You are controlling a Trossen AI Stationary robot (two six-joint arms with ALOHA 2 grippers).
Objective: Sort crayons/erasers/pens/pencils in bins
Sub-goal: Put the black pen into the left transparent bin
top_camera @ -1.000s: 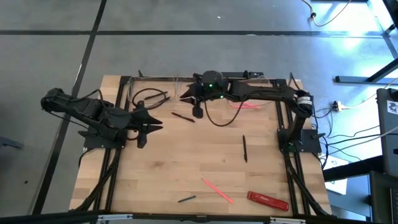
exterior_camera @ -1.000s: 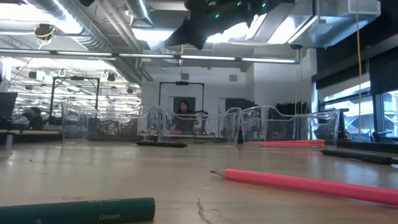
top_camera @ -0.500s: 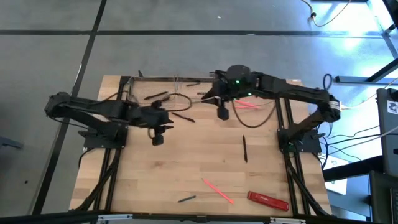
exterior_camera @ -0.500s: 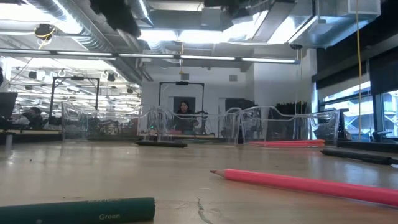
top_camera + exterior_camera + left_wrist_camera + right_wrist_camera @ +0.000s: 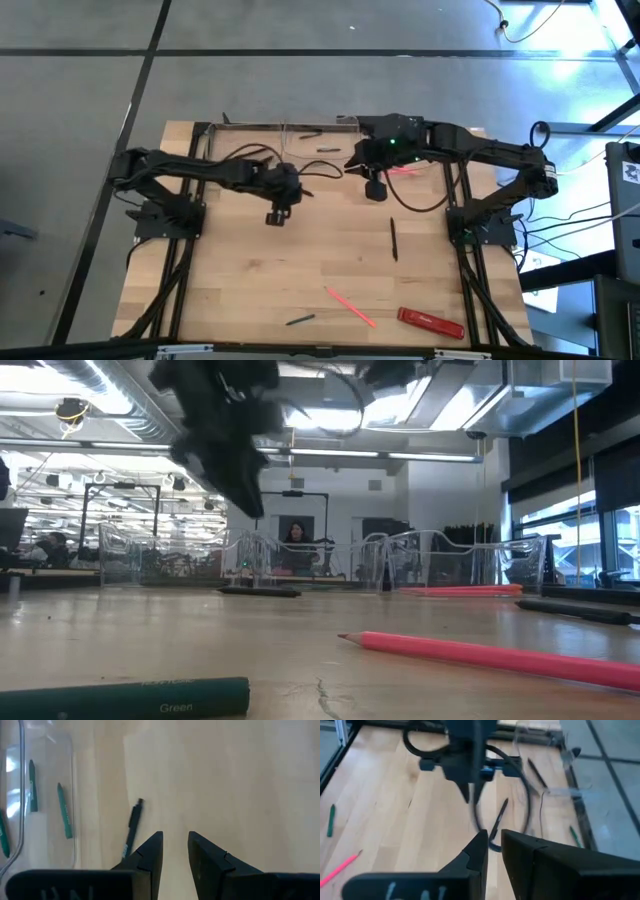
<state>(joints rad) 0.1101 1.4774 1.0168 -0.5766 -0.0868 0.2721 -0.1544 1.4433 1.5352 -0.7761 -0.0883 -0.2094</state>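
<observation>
Here we have the left end effector hanging above the pale wooden worktop, near its far middle, with its two dark fingers slightly parted and nothing between them. The thing nearest to it is a thin black pen lying flat on the wood just outside the wall of a clear plastic bin that holds short green crayons. In the left wrist view the pen's long axis runs roughly along the direction the fingers point, offset to one side of them rather than between them, so we judge the coming move needs a sideways shift and probably a wrist turn to bring the fingers across the shaft.

The right end effector hovers near the far edge too, its fingers narrowly apart and empty. From the high view we judge the left arm nearer to this pen.

Other pieces lie well apart: a black pen right of centre, a bright pink pencil and a small dark green crayon near the front edge.
</observation>
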